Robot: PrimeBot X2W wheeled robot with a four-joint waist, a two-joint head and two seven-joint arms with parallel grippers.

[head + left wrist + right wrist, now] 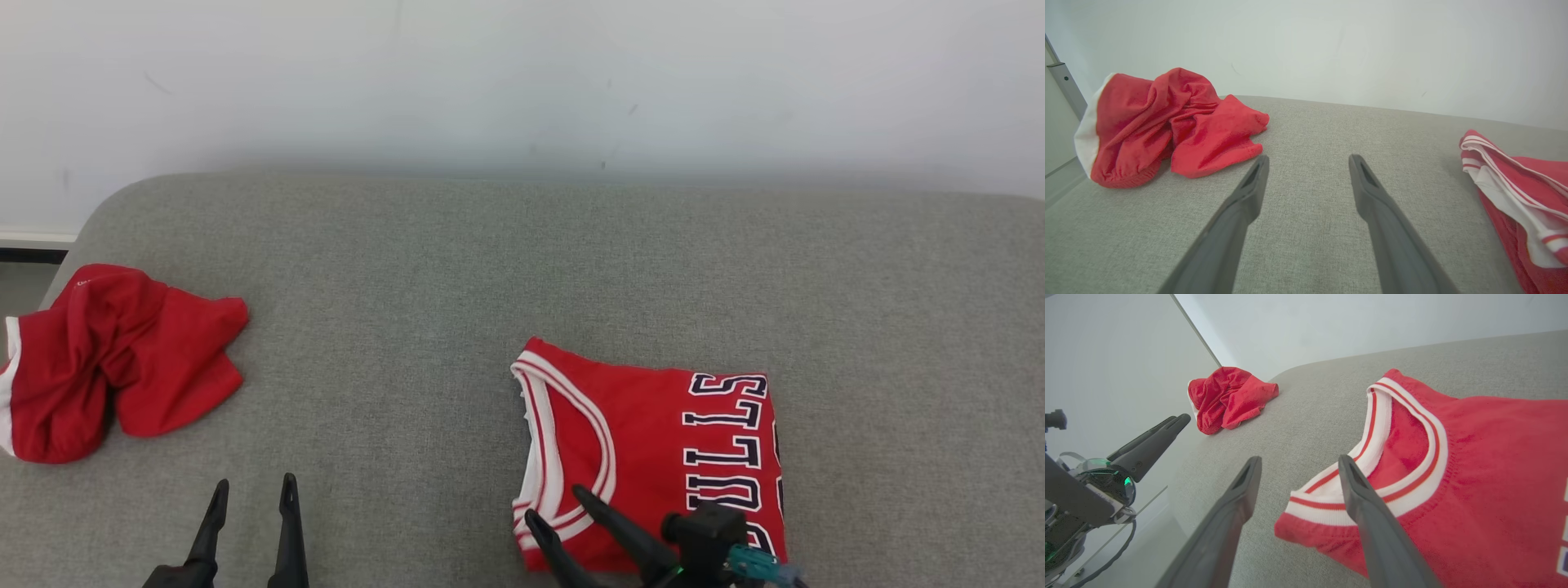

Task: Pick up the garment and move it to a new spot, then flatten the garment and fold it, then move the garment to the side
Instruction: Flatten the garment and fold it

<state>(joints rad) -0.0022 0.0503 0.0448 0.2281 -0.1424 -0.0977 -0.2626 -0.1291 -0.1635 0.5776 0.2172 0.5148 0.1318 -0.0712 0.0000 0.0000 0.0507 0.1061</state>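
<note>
Showing folded jersey [653,441] lying right of centre on grey cushion [490,269], collar edge facing left: R gripper [555,502], fingers spread, hung at its near-left corner, much nearer than L gripper [254,482], likewise spread & empty.

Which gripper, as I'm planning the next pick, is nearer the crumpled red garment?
Left. The left gripper is near the crumpled red garment, to its right; the right gripper is at the folded jersey.

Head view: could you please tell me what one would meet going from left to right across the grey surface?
crumpled red garment → left gripper → folded red jersey
</note>
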